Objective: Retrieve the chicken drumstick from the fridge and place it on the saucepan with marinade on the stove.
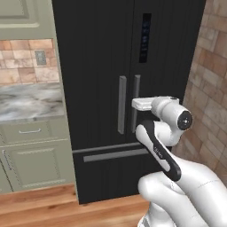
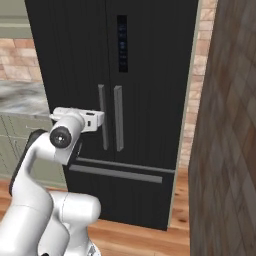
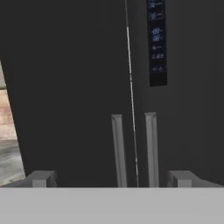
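Fridge (image 1: 106,66) dead ahead, both doors closed, so I can't tell where the chicken drumstick is; no sight of it from outside. Fridge is my landmark for everything below.

Edges and room:
- Right of the fridge: brick wall (image 1: 208,88), running toward me along my right flank. In the right base view it looms close and tall. Tight on that side.
- Left of the fridge: marble surface (image 1: 26,99) butting against the fridge's left edge, green cabinets (image 1: 31,164) under it, brick backsplash above it.
- Below the fridge: wood floor (image 1: 40,204), open strip between the fridge and my base.
- Centre seam between the doors runs vertically; the dark display panel (image 3: 156,43) sits on the right door, above the handles.

Pose:
- Arm folded, elbow low, forearm rising, wrist turned so the hand points level at the fridge front.
- My claw (image 3: 111,178) is released, fingers spread wide, nothing between them, apart from the fridge.
- In the hand view the two handles stand between my fingertips.

Count:
- 2 upper doors, 2 grey vertical handles: left handle (image 1: 121,105), right handle (image 1: 135,103), just beside each other across the seam.
- 1 horizontal drawer handle (image 1: 115,154) below them.
- 1 display panel.
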Tool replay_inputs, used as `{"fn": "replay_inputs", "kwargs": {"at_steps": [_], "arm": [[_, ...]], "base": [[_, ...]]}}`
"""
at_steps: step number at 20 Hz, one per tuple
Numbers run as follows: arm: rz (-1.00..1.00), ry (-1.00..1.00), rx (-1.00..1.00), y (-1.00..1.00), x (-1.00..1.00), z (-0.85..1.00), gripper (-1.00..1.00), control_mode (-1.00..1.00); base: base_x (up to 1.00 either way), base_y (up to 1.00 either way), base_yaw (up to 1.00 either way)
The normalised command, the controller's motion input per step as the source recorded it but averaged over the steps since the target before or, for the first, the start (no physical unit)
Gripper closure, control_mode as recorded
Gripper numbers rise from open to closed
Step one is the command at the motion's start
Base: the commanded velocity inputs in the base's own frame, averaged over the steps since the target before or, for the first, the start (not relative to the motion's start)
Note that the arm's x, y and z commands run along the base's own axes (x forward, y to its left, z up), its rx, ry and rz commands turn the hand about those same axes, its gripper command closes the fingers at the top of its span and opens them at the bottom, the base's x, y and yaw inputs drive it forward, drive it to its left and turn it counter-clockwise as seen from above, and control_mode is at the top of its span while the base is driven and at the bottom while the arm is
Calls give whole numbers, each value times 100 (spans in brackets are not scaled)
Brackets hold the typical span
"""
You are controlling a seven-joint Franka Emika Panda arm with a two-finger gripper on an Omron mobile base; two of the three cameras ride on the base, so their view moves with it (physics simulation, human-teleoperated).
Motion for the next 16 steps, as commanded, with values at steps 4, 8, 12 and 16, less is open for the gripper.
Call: {"fn": "replay_inputs", "kwargs": {"at_steps": [4,8,12,16], "arm": [[0,-18,1,1,0,0,-100,-100],[0,-9,0,18,7,0,-100,-100],[0,-6,0,0,13,0,-100,-100],[-4,-4,1,0,30,0,-100,-100]], "base": [[0,0,0],[0,0,0],[0,0,0],[0,0,0]]}}
